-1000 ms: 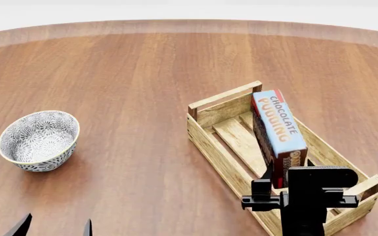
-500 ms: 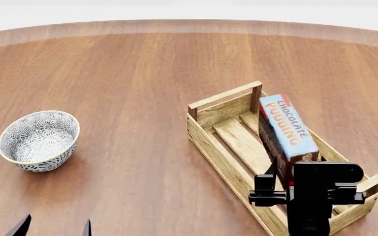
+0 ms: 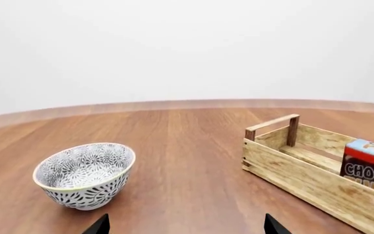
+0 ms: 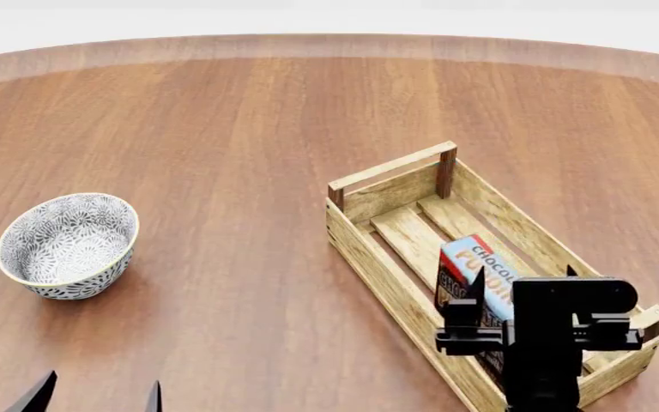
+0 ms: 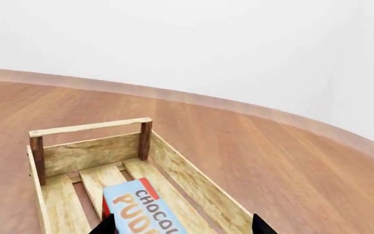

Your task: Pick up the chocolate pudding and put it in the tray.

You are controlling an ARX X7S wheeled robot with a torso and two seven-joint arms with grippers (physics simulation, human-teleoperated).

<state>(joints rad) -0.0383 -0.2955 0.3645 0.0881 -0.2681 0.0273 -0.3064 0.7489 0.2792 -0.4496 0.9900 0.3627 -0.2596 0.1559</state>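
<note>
While the right gripper [image 4: 524, 283] hangs over the near end of the tray [image 4: 364, 240], the chocolate pudding [image 4: 476, 273] sits inside the crate, its long axis running along the tray's length, from the table's near right toward its far centre. The carton's light-blue lettered face is turned upward and it lies flat on the slats, the near end hidden behind the gripper's black body. In the right wrist view the carton [image 5: 138, 209] lies between the two dark fingertips [image 5: 107, 225], which stand apart on either side; whether they touch it cannot be told.

The tray rests on the right half of the round wooden table [image 4: 250, 112], set diagonally, its raised end rail toward the far side. A white-and-grey patterned bowl [image 4: 69, 245] stands well apart near the table's left edge. The left gripper [image 4: 95, 399] shows only two dark tips, spread apart and holding nothing, at the near left.
</note>
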